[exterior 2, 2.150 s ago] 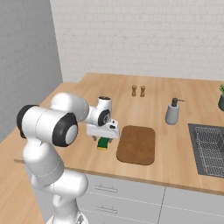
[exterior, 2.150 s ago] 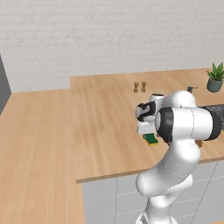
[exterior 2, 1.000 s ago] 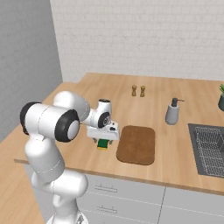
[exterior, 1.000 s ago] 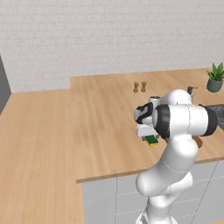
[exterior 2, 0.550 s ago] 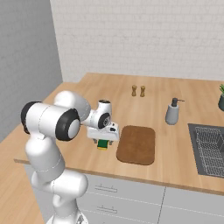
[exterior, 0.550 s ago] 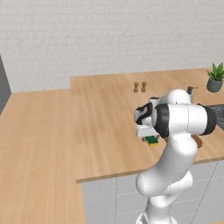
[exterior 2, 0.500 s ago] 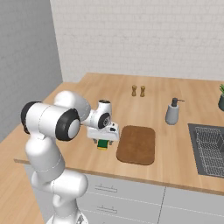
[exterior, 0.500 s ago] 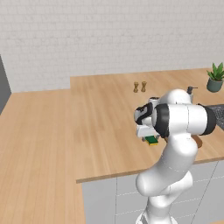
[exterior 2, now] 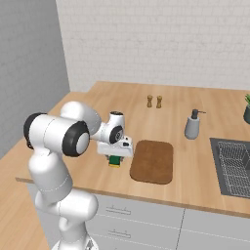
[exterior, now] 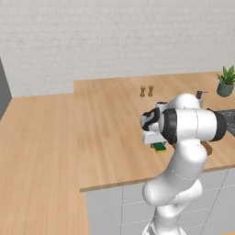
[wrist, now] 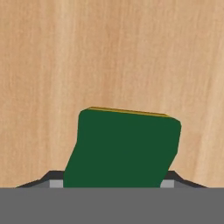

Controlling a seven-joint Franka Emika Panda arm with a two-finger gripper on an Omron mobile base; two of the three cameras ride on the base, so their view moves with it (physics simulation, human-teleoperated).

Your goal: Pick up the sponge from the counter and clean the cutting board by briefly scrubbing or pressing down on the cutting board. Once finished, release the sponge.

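The white arm's two-finger gripper [exterior 2: 115,157] is down at the front edge of the light wood-plank counter [exterior 2: 88,105], left of everything else on it. Directly under it lies the small rectangular sponge [exterior 2: 114,161], green layer up with a thin yellow layer showing beneath. In the hand view the sponge [wrist: 122,148] lies flat on the wood between the two dark fingertips [wrist: 54,180], one at each of its lower corners. The jaws look drawn in against its sides, though contact is partly hidden at the bottom of that view, so I cannot tell for certain that they grip it. It has not been lifted.

Just to the right of the sponge, apart from it, is the flat reddish-brown wooden cutting board [exterior 2: 153,161] with rounded corners, also near the front edge. Nothing rests on it. Further right and toward the back stand two small brown shakers [exterior 2: 154,101], then a grey soap dispenser [exterior 2: 192,125]. At the right edge are a dark grey sink and a potted plant [exterior: 225,81].

By my reading the task is at its first step, the grasp. Still to do: lift the sponge, carry it right over the board, press or scrub briefly, then let go.
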